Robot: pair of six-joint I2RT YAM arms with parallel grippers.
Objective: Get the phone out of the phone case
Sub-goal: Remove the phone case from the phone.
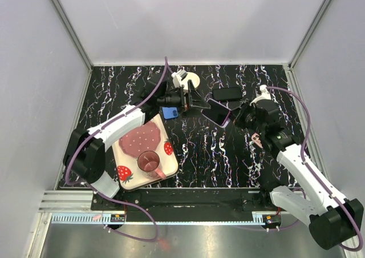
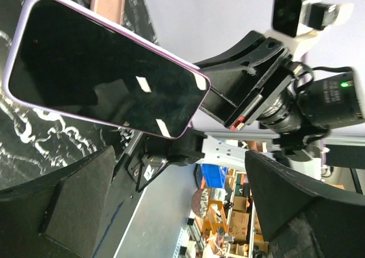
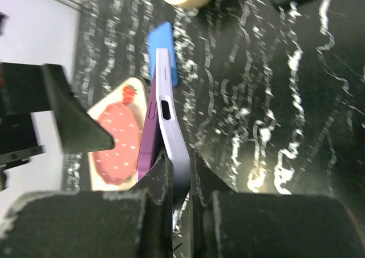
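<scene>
A black marble-patterned table [image 1: 228,161] is sitting between plain white walls [image 1: 194,18]. The right gripper [image 3: 178,172] is clamping a black-screened phone [image 2: 102,81], snug in its lilac plastic case [image 3: 174,132], tilted above the table's middle. The left gripper [image 1: 198,103] is gaping beside it. One cased phone, one flat black slab [image 1: 227,92] and one strawberry-printed tray [image 1: 128,175] are showing.

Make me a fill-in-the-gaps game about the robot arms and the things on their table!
1. The right gripper is shut on the edge of the ___ in its purple case.
2. The left gripper faces the screen with its fingers ___.
3. The pink cup stands on a tray painted with ___.

Missing words: phone; open; strawberries.
</scene>
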